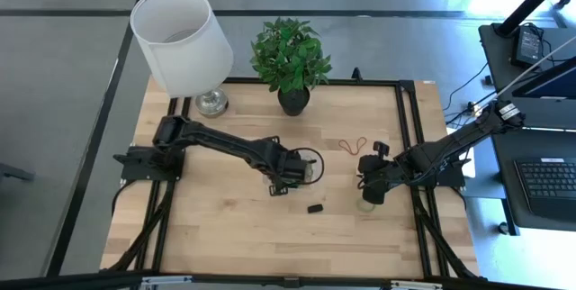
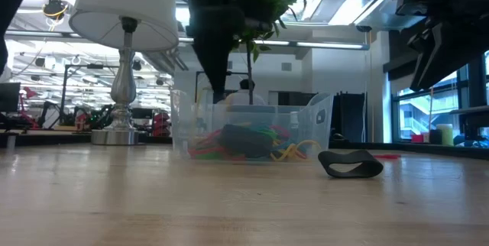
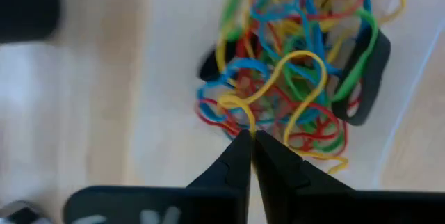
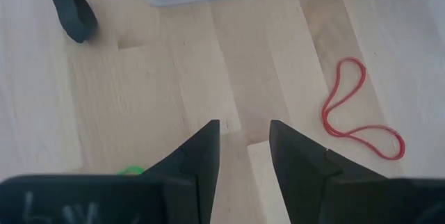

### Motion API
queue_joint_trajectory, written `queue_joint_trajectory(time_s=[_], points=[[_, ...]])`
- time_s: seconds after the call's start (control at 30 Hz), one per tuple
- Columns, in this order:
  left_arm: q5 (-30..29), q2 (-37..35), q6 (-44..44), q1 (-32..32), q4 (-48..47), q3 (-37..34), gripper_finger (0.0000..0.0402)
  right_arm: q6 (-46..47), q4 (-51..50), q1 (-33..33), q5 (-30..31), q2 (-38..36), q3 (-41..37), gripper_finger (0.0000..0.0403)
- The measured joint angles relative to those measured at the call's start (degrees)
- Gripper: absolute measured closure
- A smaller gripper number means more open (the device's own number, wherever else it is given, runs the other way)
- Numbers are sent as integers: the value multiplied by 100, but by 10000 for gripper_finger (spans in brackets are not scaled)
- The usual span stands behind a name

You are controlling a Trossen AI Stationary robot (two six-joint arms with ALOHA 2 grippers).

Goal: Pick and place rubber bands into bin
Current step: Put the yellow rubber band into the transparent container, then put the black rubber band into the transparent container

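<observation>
The clear bin point(image 1: 307, 166) stands mid-table and holds a tangle of coloured rubber bands point(image 3: 299, 64), which also show through its wall point(image 2: 244, 143). My left gripper point(image 3: 250, 139) points down over the bin, shut on a yellow band. My right gripper point(image 4: 243, 137) hovers open over bare wood to the right of the bin, touching nothing. Loose on the table lie a red band point(image 4: 358, 109), a wide black band point(image 4: 73, 21) and a green band point(image 4: 128, 170) close under my right gripper. My left gripper pinches one end of a yellow rubber band point(image 3: 243, 116) between its two fingertips, coming from above and pointing down. The rest of the band loops away onto the pile point(image 3: 302, 60) in the bin, slack.
A white-shaded lamp point(image 1: 184, 33) and a potted plant point(image 1: 290, 56) stand at the table's far edge. The black band point(image 1: 315, 208) lies nearer the front edge than the bin, and the red band point(image 1: 353, 146) lies between the bin and the right arm.
</observation>
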Motion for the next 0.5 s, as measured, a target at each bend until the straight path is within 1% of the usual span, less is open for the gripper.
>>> queue_joint_trajectory(time_s=[0.07,0.17,0.27,0.37,0.5], points=[[212,110,0,32,3,0,370,74,-3,0,0,0,0,273],[206,150,0,48,3,0,341,74,-3,0,0,0,0,273],[114,116,0,48,-2,0,312,74,-3,0,1,0,0,273],[-98,-48,44,42,17,0,289,74,2,0,2,0,-1,273],[-291,-311,47,39,18,2,268,120,170,0,9,0,-2,273]])
